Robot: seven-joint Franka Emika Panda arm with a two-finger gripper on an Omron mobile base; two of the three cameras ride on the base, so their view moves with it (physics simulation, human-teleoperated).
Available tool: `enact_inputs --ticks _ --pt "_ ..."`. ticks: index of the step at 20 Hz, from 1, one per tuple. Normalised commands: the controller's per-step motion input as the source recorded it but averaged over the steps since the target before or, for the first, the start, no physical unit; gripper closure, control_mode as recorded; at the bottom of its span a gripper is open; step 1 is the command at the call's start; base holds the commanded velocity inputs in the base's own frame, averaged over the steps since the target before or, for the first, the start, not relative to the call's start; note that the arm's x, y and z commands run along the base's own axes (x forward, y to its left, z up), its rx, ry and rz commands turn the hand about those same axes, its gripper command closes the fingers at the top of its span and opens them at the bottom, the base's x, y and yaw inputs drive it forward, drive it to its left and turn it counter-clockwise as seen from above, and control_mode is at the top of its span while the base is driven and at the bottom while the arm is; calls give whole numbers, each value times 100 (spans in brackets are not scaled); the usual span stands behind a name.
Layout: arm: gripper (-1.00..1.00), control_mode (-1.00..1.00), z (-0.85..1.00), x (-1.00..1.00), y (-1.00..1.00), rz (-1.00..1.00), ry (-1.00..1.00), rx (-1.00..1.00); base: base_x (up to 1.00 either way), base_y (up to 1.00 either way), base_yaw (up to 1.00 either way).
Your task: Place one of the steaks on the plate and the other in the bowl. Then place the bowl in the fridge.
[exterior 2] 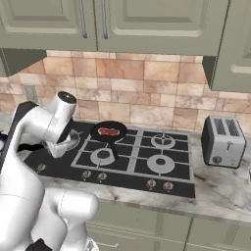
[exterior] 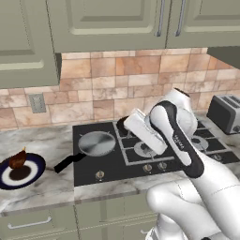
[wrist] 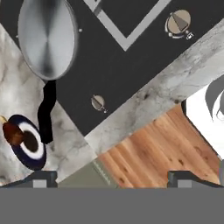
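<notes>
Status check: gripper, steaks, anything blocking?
Gripper open, empty, above the stove's front edge. Dark steak on the plate. Pink steak in the black pan. Nothing blocking.

Kitchen: gas stove [exterior 2: 132, 159], toaster [exterior 2: 223, 141], wall cabinets [exterior 2: 147, 24].

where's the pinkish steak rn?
In the right base view, the pinkish steak lies in the black pan on the stove's back-left burner, far left of the toaster.
</notes>
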Motion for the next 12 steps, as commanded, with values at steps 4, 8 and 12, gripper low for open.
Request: enact_inputs --ticks 4,8,12 --pt "-100 -100 0 27 -40 19 0 -50 0 0 0" --pt "-100 -100 0 42 -44 29 -7 -20 0 0 0" --pt "-100 -100 -6 55 -51 31 -19 -1 0 0 0"
